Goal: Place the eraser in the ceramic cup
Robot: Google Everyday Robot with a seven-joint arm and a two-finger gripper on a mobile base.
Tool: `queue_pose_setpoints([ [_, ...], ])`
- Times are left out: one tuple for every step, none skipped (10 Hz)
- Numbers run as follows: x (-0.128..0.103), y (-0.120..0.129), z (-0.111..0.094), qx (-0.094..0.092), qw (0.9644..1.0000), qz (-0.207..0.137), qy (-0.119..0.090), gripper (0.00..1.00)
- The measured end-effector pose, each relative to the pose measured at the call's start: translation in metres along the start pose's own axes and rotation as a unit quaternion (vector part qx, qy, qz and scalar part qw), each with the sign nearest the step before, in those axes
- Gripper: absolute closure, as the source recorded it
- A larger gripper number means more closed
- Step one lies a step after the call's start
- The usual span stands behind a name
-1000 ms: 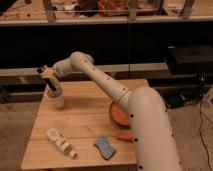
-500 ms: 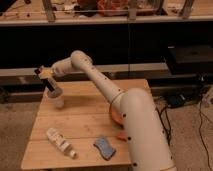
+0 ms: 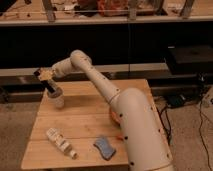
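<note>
The whitish ceramic cup (image 3: 57,99) stands upright near the far left corner of the wooden table (image 3: 85,125). My gripper (image 3: 48,81) reaches in from the right and hovers just above and to the left of the cup's mouth. It is shut on the eraser (image 3: 52,87), a small black block that hangs down from the fingers to the cup's rim. The eraser's lower end is at the cup's opening; I cannot tell whether it touches the cup.
A white ribbed bottle (image 3: 61,141) lies on its side at the front left. A blue-grey dark-rimmed pad (image 3: 104,147) lies at the front centre. An orange dish (image 3: 115,120) peeks out behind my arm's large link (image 3: 137,130). Dark shelving stands behind the table.
My gripper stays over the cup with the eraser, a touch lower. The arm's large lower link has shifted slightly left.
</note>
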Motion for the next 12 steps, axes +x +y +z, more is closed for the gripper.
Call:
queue_pose_setpoints([
  [-0.002,-0.003,0.003,0.006,0.9998,-0.015,-0.014,0.82],
  [-0.004,-0.006,0.007,0.01,0.9991,-0.028,-0.03,0.72],
  [-0.007,-0.008,0.01,0.008,0.9983,-0.038,-0.043,0.62],
  [-0.01,-0.007,0.012,0.005,0.9977,-0.043,-0.052,0.52],
  [-0.007,-0.005,0.009,0.002,0.9983,-0.036,-0.045,0.42],
  [-0.004,-0.002,0.006,0.001,0.9993,-0.024,-0.029,0.34],
  [0.0,0.001,0.001,0.0,0.9998,-0.016,-0.008,0.24],
  [-0.001,-0.001,0.003,0.001,0.9997,-0.022,-0.011,0.2],
  [-0.002,-0.002,0.005,0.0,0.9993,-0.028,-0.024,0.2],
  [-0.002,-0.003,0.007,0.0,0.9991,-0.029,-0.032,0.2],
  [-0.003,0.0,0.004,-0.004,0.9992,-0.025,-0.032,0.2],
  [-0.002,0.0,0.004,-0.005,0.9992,-0.024,-0.031,0.2],
])
